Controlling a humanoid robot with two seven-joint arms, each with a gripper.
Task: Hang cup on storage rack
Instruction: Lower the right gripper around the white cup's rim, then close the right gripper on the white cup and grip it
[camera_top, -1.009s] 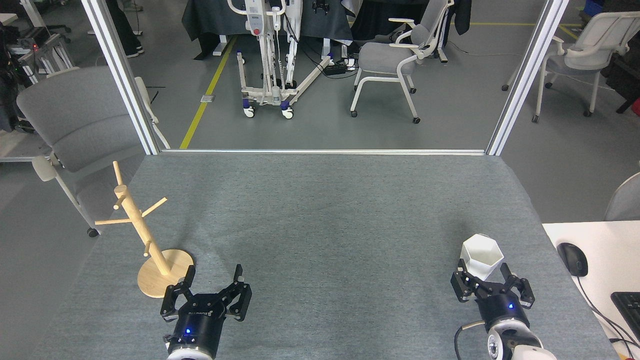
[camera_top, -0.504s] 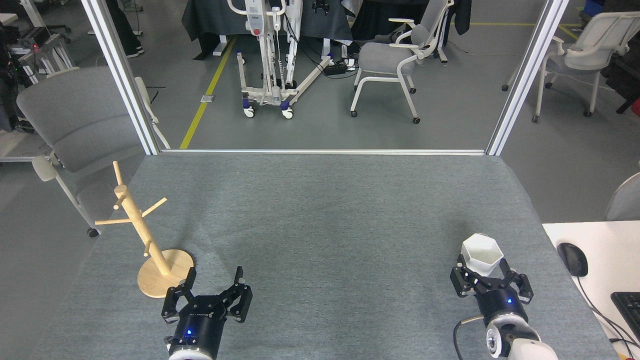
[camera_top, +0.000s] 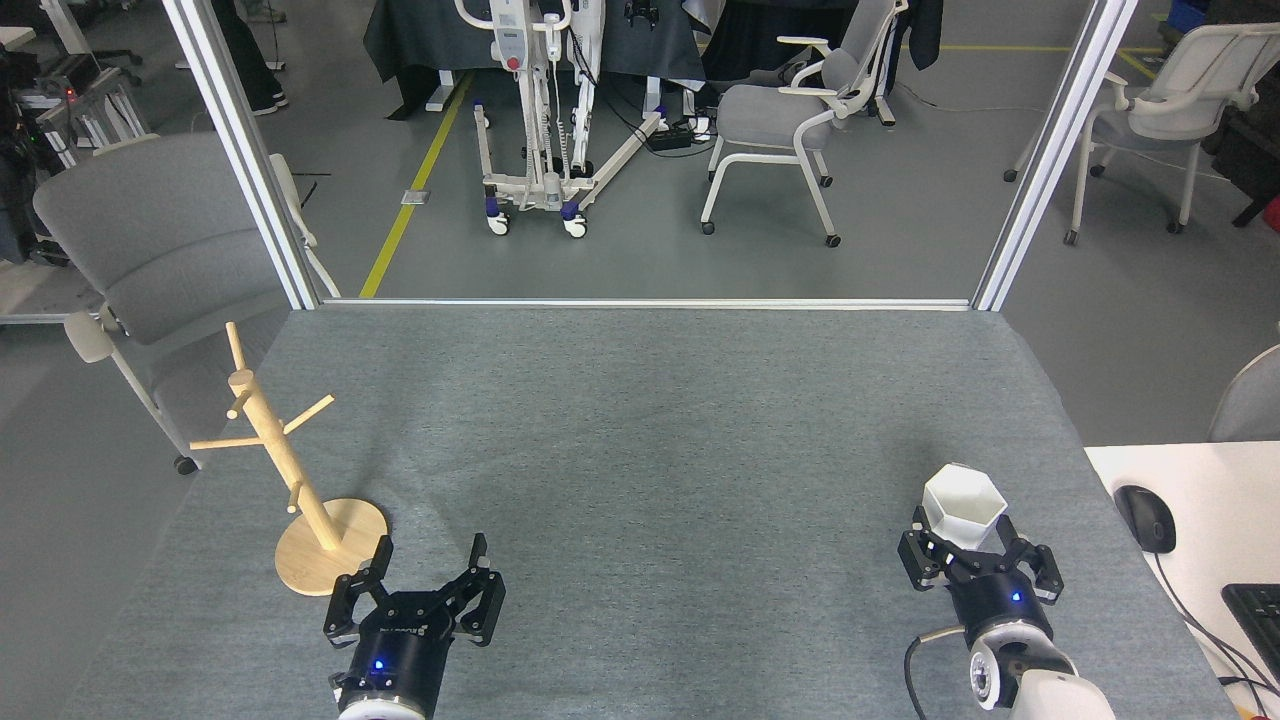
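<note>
- In the head view, your left claw (camera_top: 428, 555) sits low at the near edge of the grey surface (camera_top: 640, 420), its wrist pointing away from you and its fingers spread wide with nothing between them.
- It lies just beside the round base of the storage rack (camera_top: 290, 480), not touching it.
- Your right claw (camera_top: 972, 548) reaches forward from the near right corner, fingers spread to either side of the cup's lower part. You cannot tell from here whether the pads press on the cup or only flank it.
- The cup (camera_top: 962, 505) stands upright on the surface at the near right, hexagonal rim facing up, well apart from the rack on the far left side.
- Count: one cup, one storage rack, two claws.
- The rack's post leans slightly left in the picture, and you can make out about five pegs on it, all bare.
</note>
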